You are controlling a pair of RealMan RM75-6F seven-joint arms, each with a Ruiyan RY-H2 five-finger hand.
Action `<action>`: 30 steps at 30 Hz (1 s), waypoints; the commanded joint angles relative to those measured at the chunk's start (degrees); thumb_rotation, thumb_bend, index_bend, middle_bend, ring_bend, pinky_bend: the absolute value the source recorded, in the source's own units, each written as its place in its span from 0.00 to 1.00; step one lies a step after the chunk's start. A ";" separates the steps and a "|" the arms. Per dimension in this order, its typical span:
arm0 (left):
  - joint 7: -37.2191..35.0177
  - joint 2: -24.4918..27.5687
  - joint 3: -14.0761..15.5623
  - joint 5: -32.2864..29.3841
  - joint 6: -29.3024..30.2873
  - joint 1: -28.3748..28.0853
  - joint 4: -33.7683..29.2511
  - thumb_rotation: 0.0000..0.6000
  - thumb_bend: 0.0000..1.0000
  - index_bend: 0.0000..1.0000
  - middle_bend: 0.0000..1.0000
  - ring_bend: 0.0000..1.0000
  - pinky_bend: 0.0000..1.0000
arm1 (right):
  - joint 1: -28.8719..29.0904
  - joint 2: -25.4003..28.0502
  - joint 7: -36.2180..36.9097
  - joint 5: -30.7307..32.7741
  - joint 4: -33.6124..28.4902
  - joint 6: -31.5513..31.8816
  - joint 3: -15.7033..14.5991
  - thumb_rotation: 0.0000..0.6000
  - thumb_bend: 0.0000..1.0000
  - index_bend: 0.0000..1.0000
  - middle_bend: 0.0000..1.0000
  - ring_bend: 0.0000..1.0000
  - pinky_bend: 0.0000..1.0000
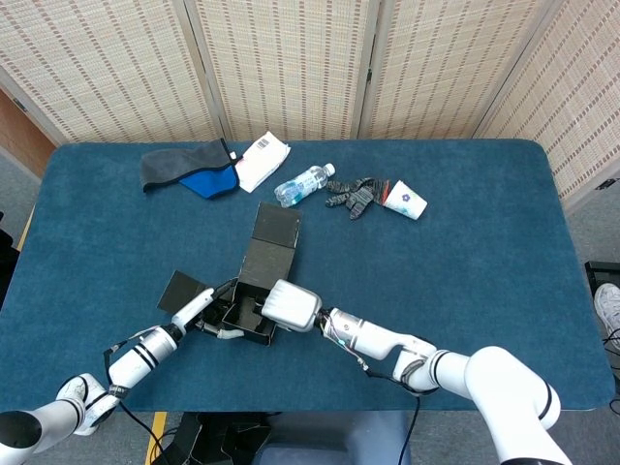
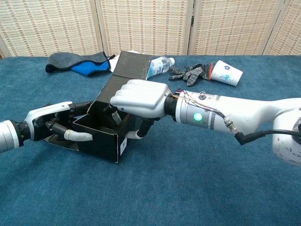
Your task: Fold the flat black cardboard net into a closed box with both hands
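Resting on the blue bench [image 1: 465, 252]: left hand [image 2: 49, 123], fingers curled against the near left wall of the black cardboard box [image 2: 101, 136], gripping it. Box half-formed, near the front edge, lid flap [image 2: 134, 65] raised open behind. Right hand [image 2: 139, 98], fingers hooked over the right wall, holding it.

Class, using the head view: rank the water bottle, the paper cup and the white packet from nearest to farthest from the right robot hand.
1. Water bottle: straight beyond the right robot hand, mid-table.
2. White packet: further back, slightly left, beside the cloth.
3. Paper cup: off to the right, beyond the gloves.
The packet and cup are close; that order is less certain.
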 commanded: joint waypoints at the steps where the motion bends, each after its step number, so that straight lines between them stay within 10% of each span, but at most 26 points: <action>1: 0.01 0.05 -0.01 -0.02 0.03 0.02 -0.03 1.00 0.17 0.10 0.07 0.62 0.93 | 0.97 1.64 -0.20 -0.32 -1.77 -1.62 -0.40 1.00 0.39 0.48 0.47 0.85 0.93; 24: 0.68 0.09 -0.56 -0.44 0.66 0.40 -0.41 1.00 0.17 0.10 0.07 0.62 0.93 | 2.02 6.37 -2.50 -0.44 -7.35 -3.91 -0.64 1.00 0.39 0.58 0.51 0.85 0.94; 30: 2.81 -0.09 -1.05 -0.89 0.92 0.78 -0.67 1.00 0.17 0.10 0.07 0.62 0.93 | 0.58 6.78 -5.67 1.14 -8.44 -2.47 0.76 1.00 0.15 0.22 0.20 0.80 0.92</action>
